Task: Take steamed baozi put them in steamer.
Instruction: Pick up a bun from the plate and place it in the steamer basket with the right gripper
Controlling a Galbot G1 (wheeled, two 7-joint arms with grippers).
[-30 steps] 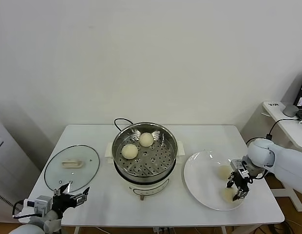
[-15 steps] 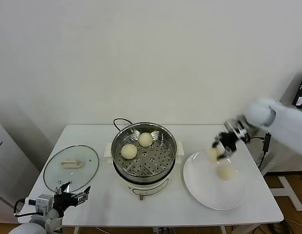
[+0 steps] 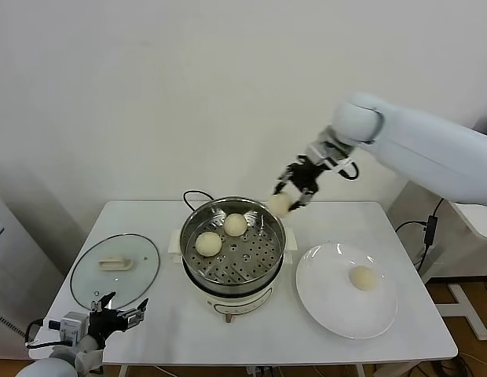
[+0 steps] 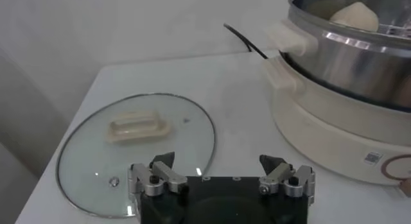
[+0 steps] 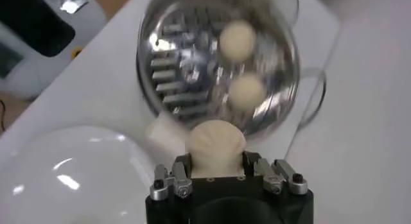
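Observation:
My right gripper (image 3: 288, 196) is shut on a cream-white baozi (image 3: 280, 203) and holds it in the air above the steamer's far right rim; the baozi also shows between the jaws in the right wrist view (image 5: 215, 148). The steel steamer (image 3: 232, 247) on its white base holds two baozi, one (image 3: 209, 244) at the left and one (image 3: 236, 225) at the back. One more baozi (image 3: 361, 277) lies on the white plate (image 3: 338, 314). My left gripper (image 3: 118, 316) is open and empty, low at the table's front left corner.
A round glass lid (image 3: 115, 271) with a cream handle lies flat left of the steamer, just beyond my left gripper (image 4: 221, 171). A black cord (image 3: 196, 194) runs behind the steamer. The wall stands close behind the table.
My right gripper lifted one baozi off the plate and carried it up and left to above the steamer's rim. One baozi stays on the plate. The left arm has barely moved.

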